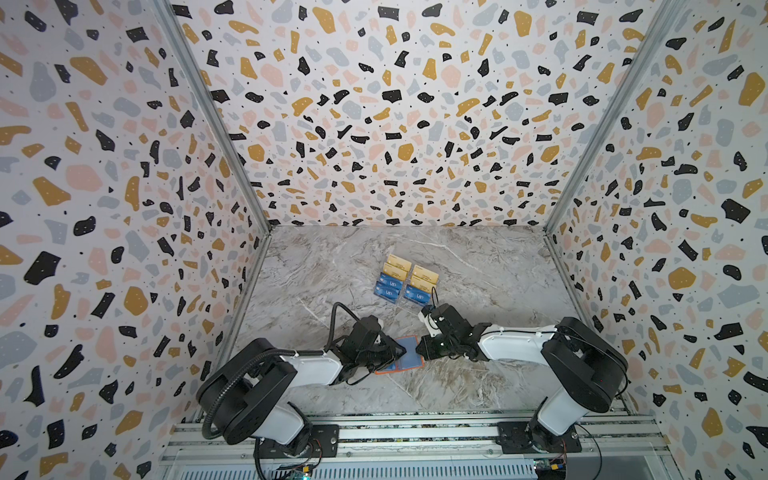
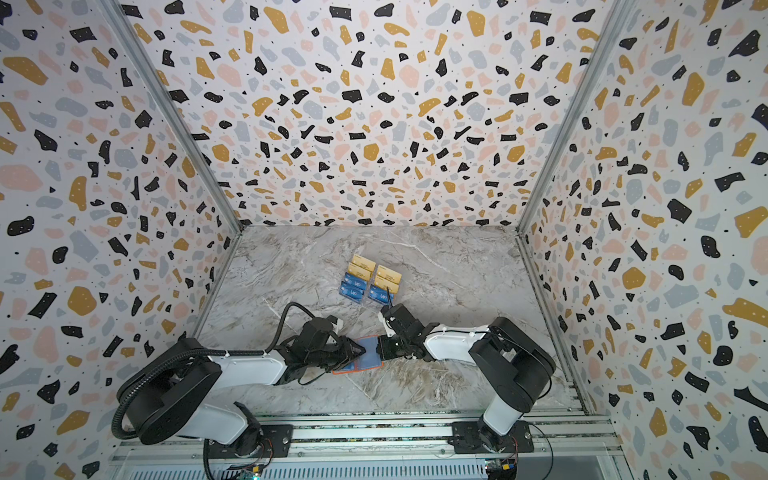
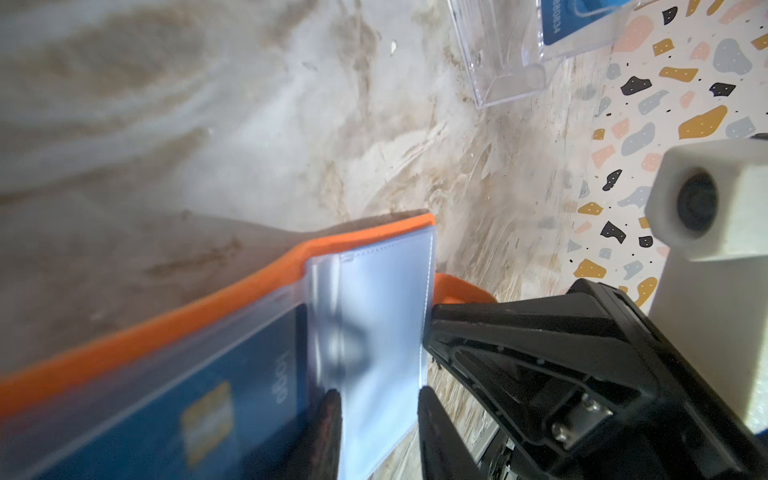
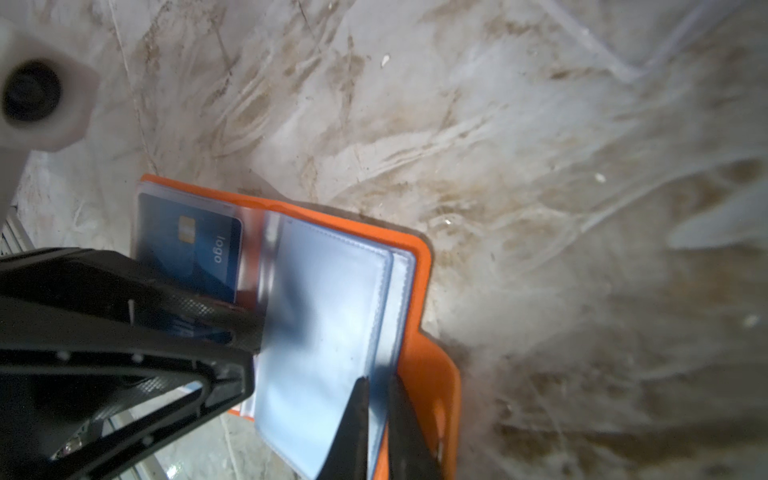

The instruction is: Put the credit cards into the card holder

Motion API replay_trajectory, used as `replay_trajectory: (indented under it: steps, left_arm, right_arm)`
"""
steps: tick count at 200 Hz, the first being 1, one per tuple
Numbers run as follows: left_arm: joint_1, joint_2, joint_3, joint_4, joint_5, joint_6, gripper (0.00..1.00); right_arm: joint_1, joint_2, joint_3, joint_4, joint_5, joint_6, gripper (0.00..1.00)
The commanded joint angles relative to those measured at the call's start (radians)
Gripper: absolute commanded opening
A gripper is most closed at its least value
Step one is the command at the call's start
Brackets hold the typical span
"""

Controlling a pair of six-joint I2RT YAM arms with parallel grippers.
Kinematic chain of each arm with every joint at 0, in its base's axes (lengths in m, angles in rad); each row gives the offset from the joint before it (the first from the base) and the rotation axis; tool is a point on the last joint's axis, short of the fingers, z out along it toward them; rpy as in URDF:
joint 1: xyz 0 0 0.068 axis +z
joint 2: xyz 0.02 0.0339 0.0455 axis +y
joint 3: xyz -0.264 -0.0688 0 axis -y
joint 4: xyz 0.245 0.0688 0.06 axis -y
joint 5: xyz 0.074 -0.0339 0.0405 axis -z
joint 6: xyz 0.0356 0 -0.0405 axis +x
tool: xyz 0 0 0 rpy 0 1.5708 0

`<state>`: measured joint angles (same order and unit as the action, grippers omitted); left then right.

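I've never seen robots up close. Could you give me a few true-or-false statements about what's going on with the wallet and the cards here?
1. The orange wallet lies open on the table. True.
2. No card is in the wallet yet. False: a blue card already sits inside one of its pockets.
3. The right gripper pinches the edge of a clear sleeve. True.
4. The rack holds only gold cards. False: it holds gold cards at the back and blue cards in front.
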<state>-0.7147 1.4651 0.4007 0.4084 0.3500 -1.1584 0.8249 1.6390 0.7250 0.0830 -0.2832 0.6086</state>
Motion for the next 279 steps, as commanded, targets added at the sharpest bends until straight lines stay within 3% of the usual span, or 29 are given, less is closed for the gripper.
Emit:
replay_trajectory:
  steps: [1, 87, 178, 251, 279]
  left_arm:
    - [-0.001, 0.030, -0.019, 0.005, -0.012, -0.025, 0.34]
    - [0.003, 0.048, -0.101, 0.268, 0.039, -0.087, 0.29]
    - [0.006, 0.083, -0.094, 0.317, 0.046, -0.012, 0.23]
    - [0.020, 0.073, -0.105, 0.314, 0.036, 0.021, 0.02]
    - [0.021, 0.052, -0.114, 0.331, 0.043, 0.028, 0.00]
  right_arm:
    - [0.006, 0.016, 0.016, -0.023, -0.008, 0.000, 0.12]
    - [0.008, 0.011, 0.014, -0.014, -0.008, 0.008, 0.11]
    - [0.012, -0.004, 0.016, 0.002, -0.014, 0.024, 0.09]
    - [0.014, -0.027, 0.019, -0.001, -0.006, 0.031, 0.08]
    - [0.013, -0.046, 0.016, -0.006, 0.006, 0.039, 0.08]
